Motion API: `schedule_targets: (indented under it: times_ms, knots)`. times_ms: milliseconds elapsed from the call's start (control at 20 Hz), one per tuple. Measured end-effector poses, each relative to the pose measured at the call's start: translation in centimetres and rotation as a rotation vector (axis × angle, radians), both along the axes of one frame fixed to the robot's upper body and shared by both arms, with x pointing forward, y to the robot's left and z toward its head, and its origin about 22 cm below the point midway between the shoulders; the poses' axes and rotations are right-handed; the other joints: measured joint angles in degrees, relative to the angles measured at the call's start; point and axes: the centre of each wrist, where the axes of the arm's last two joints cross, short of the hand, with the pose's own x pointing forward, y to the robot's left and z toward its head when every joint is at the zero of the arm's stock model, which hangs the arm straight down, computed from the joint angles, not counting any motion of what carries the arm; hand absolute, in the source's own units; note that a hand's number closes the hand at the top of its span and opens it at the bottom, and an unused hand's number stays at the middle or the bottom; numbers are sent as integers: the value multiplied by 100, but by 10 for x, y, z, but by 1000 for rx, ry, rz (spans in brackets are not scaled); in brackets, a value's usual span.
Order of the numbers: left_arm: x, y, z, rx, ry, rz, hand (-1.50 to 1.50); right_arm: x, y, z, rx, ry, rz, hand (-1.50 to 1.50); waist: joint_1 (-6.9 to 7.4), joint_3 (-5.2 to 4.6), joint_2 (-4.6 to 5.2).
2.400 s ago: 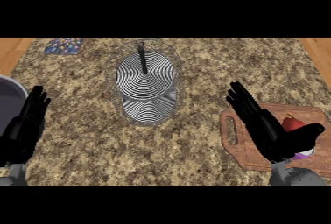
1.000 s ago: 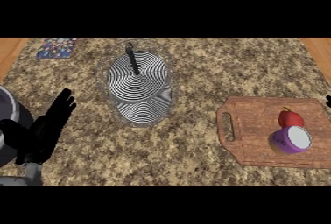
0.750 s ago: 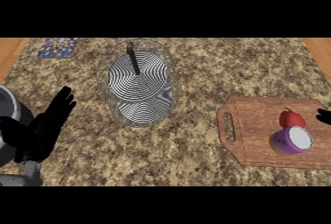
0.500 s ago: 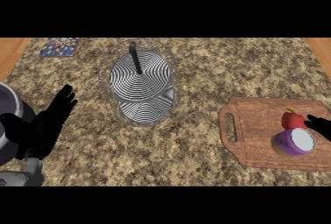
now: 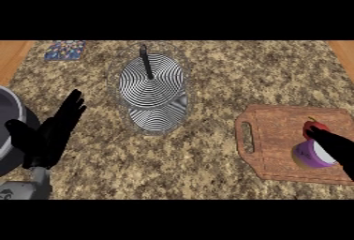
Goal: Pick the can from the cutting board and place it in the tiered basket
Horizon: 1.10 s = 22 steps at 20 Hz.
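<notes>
The can stands on the cutting board, not lifted. The right hand lies over it, fingers seemingly straight. The tiered basket waits; the left hand rests spread.

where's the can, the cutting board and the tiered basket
can (image 5: 304,153), head view, on its purple side wall
cutting board (image 5: 273,136), head view, on bare wood left of the can
tiered basket (image 5: 152,79), head view, on the upper tier's wire spiral

Purple can, brown wooden cutting board, black-and-white spiral tiered basket, speckled brown counter
</notes>
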Motion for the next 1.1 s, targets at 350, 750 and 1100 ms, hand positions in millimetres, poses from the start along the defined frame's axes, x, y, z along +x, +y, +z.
schedule_targets:
  times_ms: [350,750,1100]
  knots:
    - [-2,3,-3,2,3,0,0,21,-11,-37,-34,-24,-25,-150,6,1,1]
    - [2,-4,-8,0,3,5,0,30,-17,-54,-73,-89,-36,-150,-8,0,-1]
    - [-3,3,3,1,-5,-1,0,36,-27,-68,-105,-18,-17,150,16,-62,-44]
